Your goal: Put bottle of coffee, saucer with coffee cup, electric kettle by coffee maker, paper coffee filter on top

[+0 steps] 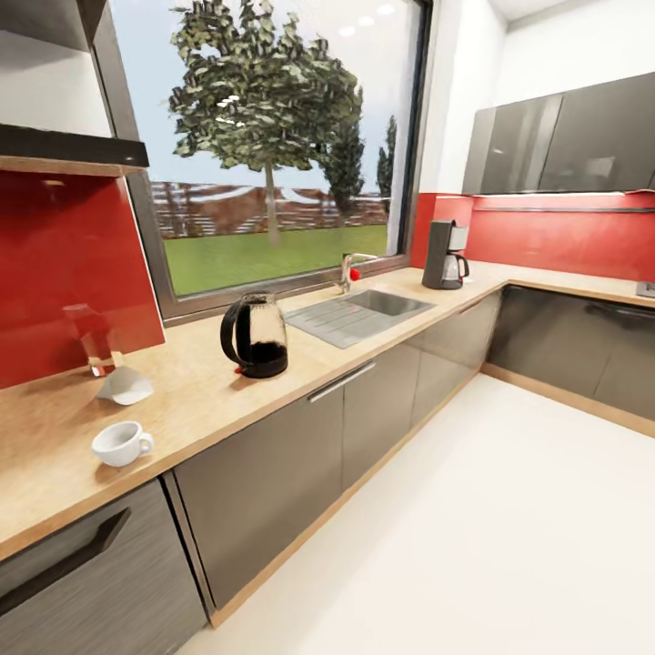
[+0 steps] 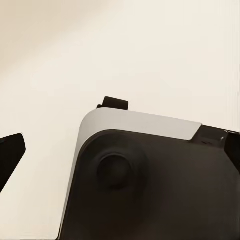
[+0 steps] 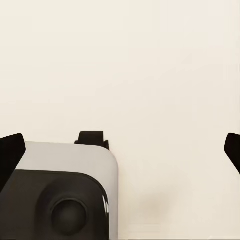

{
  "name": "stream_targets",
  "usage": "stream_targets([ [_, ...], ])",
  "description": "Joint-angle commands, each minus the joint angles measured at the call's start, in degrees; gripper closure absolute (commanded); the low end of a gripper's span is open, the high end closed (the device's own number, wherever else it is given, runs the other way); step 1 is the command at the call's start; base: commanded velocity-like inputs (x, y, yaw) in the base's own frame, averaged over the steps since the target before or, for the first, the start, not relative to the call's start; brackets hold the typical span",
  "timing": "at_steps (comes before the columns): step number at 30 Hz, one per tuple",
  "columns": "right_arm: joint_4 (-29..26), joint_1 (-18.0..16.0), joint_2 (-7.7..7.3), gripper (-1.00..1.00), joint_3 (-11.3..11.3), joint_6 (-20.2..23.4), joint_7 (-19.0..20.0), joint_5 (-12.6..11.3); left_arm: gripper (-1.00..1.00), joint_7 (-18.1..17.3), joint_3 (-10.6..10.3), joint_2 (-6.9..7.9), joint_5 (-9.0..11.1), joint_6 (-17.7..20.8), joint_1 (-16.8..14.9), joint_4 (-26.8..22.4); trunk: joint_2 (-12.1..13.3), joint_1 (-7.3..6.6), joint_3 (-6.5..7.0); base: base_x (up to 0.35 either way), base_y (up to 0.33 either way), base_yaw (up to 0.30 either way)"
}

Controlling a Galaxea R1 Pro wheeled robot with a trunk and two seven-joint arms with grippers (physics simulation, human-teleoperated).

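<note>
From the head camera I see the coffee maker [image 1: 444, 255] in the far corner of the counter [image 1: 209, 400] past the sink [image 1: 359, 314], while the kettle [image 1: 255, 335], cup [image 1: 121, 443] and what I take for the filter [image 1: 125, 386] sit well apart from it, so I judge nothing is grouped yet; saucer and coffee bottle I cannot make out. My left gripper [image 2: 120, 150] hangs spread and empty over floor [image 2: 150, 50] and base [image 2: 150, 190]. My right gripper [image 3: 120, 150] is likewise open, holding nothing, far from everything.
</note>
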Motion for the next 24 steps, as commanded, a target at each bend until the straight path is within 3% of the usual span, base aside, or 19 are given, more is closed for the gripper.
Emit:
stream_targets([
  [1, 0.03, -0.03, 0.0, -1.0, 0.03, -0.18, 0.0, 0.02, -1.0, -0.01, 0.15, -0.04, 0.02, -0.05, 0.03, -0.11, -0.02, 0.01, -0.05, 0.159, -0.211, 0.023],
  [14, 0.06, -0.03, -0.03, -1.0, 0.03, -0.18, 0.0, 0.01, -1.0, 0.0, 0.12, -0.05, 0.02, -0.05, 0.03, -0.11, -0.02, 0.01, -0.05, 0.174, -0.229, 0.008],
  [24, 0.06, -0.03, 0.02, -1.0, 0.03, -0.18, 0.0, 0.03, -1.0, 0.0, 0.16, -0.03, 0.02, -0.11, 0.03, -0.11, -0.02, 0.01, -0.05, 0.046, -0.046, 0.181],
])
